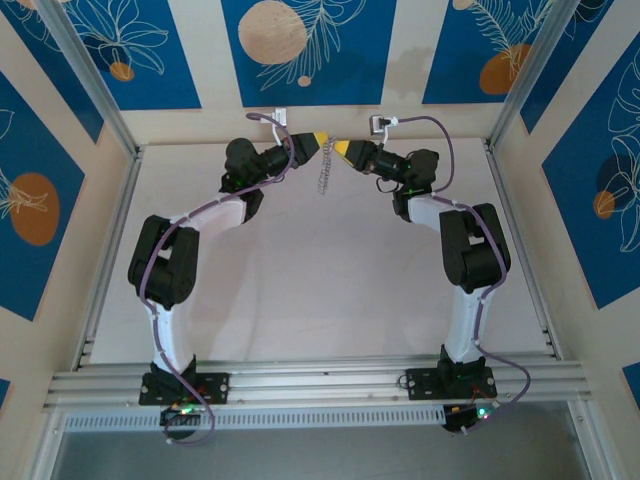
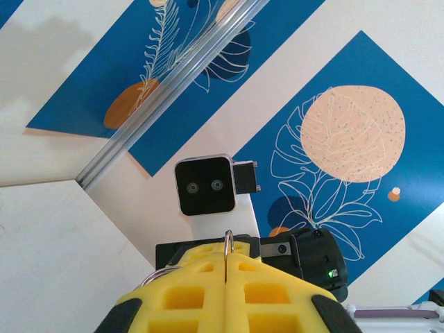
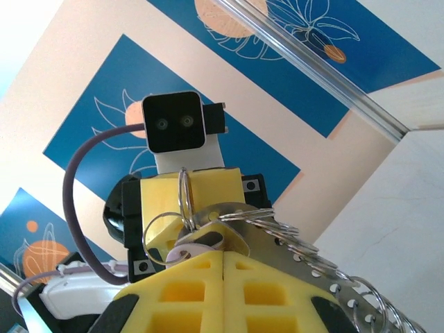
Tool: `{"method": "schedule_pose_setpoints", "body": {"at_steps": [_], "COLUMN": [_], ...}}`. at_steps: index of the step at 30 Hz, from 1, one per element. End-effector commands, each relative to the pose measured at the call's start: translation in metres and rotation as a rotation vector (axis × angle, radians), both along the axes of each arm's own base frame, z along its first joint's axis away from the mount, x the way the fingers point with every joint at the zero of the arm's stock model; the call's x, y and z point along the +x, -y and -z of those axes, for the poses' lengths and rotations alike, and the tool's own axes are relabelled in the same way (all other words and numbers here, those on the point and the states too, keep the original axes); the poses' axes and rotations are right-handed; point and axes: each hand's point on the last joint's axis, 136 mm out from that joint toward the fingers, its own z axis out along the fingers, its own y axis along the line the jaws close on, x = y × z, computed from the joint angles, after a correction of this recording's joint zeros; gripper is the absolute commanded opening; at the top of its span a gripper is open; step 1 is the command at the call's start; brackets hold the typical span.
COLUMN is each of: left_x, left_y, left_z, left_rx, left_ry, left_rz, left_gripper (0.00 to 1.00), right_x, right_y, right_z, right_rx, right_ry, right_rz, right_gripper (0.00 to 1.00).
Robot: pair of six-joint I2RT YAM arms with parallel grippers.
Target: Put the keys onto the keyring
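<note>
Blue wall panels (image 1: pixel 310 50) printed with white leaves and peach discs stand behind a pale table (image 1: pixel 320 290). Two arms reach from the near edge to the far middle of the table, where their yellow fingertips almost meet above the surface. The left gripper (image 1: pixel 319 140) is fully closed, pinching the thin wire of the keyring (image 2: pixel 227 240) between its pads. The right gripper (image 1: pixel 341 150) is also closed, and the lilac-headed key (image 3: pixel 200 242) sits at its tips against the keyring. A chain of small silver rings (image 1: pixel 323 176) hangs from the ring below the two grippers.
</note>
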Motion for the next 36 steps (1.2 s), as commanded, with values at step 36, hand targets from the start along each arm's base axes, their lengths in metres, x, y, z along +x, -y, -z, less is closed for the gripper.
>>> {"method": "schedule_pose_setpoints", "body": {"at_steps": [36], "left_x": [-0.0156], "left_y": [-0.0063], "left_z": [-0.047], "left_rx": [-0.054], "left_ry": [0.122], "left_rz": [0.003], "left_gripper": [0.0], "right_x": [-0.0186], "right_y": [-0.0075], "right_z": [-0.0072], "right_rx": [0.001], "right_ry": [0.055], "right_rz": [-0.027], "right_gripper": [0.0]}}
